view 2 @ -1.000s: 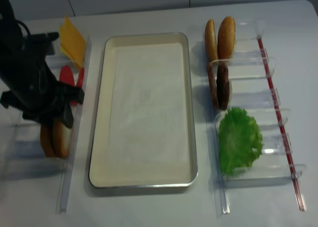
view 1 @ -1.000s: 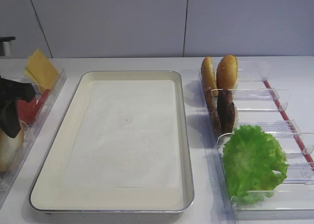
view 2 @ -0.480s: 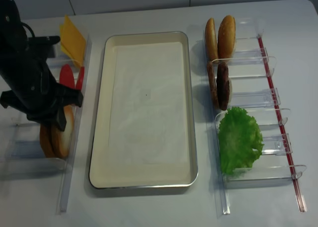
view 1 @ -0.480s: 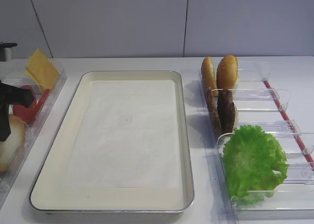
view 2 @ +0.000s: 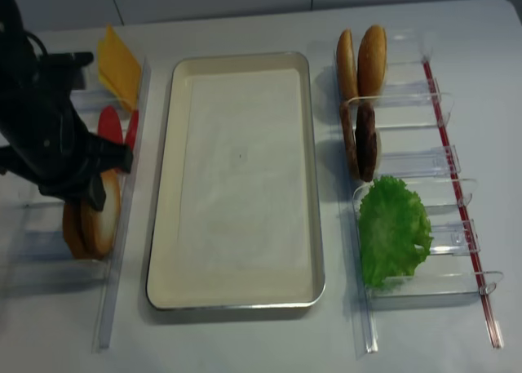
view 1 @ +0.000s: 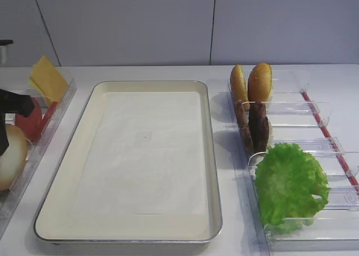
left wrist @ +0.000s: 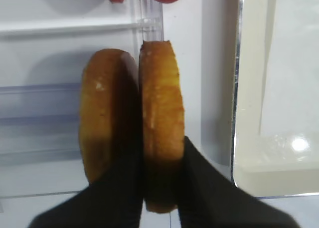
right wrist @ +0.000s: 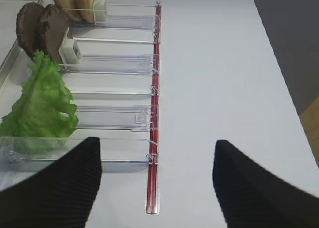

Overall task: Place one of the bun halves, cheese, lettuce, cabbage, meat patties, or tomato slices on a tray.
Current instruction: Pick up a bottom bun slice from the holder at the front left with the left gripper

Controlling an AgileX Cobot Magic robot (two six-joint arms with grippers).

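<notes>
My left gripper (left wrist: 160,149) is shut on a bun half (left wrist: 160,108) that stands on edge in the left rack; one finger sits between it and a darker bun piece (left wrist: 103,113). From above, the black left arm (view 2: 49,136) covers the top of the pale-faced bun half (view 2: 104,214). The cream tray (view 2: 167,185) lies in the middle with only its paper liner. Cheese (view 2: 118,63) and tomato slices (view 2: 110,128) stand behind the bun. Lettuce (view 2: 393,230) and meat patties (view 2: 364,140) are in the right rack. My right gripper (right wrist: 157,183) hangs open over bare table.
Clear plastic divided racks flank the tray, the left one (view 2: 114,291) and the right one (view 2: 457,226) with a red strip (right wrist: 155,88). Two sesame bun halves (view 2: 371,59) stand at the right rack's far end. A wall rises behind the table.
My left gripper has closed on the bun half in the left rack, and the arm has shifted slightly. Everything on the right side is unchanged.
</notes>
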